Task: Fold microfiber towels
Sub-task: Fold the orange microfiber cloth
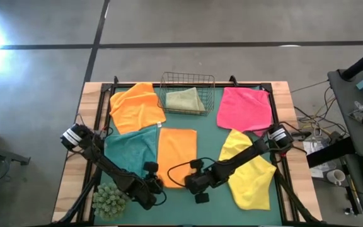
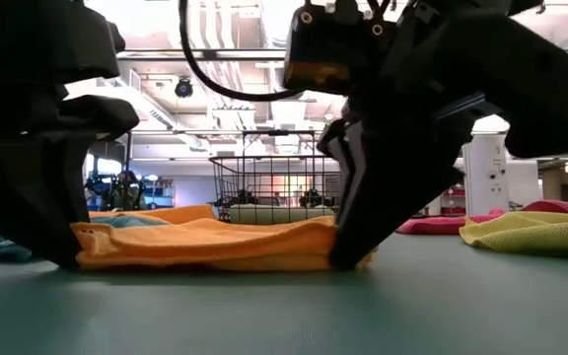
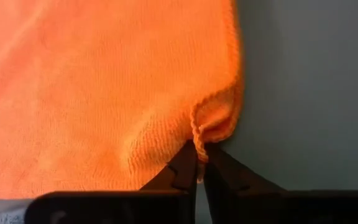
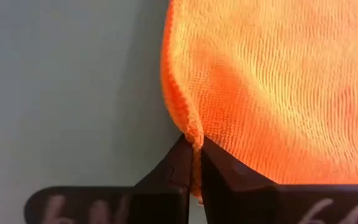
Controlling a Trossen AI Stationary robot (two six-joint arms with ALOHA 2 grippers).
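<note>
High view, we've got the orange towel (image 1: 177, 154) mid-desk; left gripper (image 1: 155, 183) and right gripper (image 1: 190, 183) at its near corners, jaws pinched tight on the hem (image 3: 197, 134).

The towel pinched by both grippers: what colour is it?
Orange towel, clearest in the left wrist view.

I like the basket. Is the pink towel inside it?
No, the pink towel lies flat on the table beside the wire basket, which holds only the pale olive-green towel.
</note>
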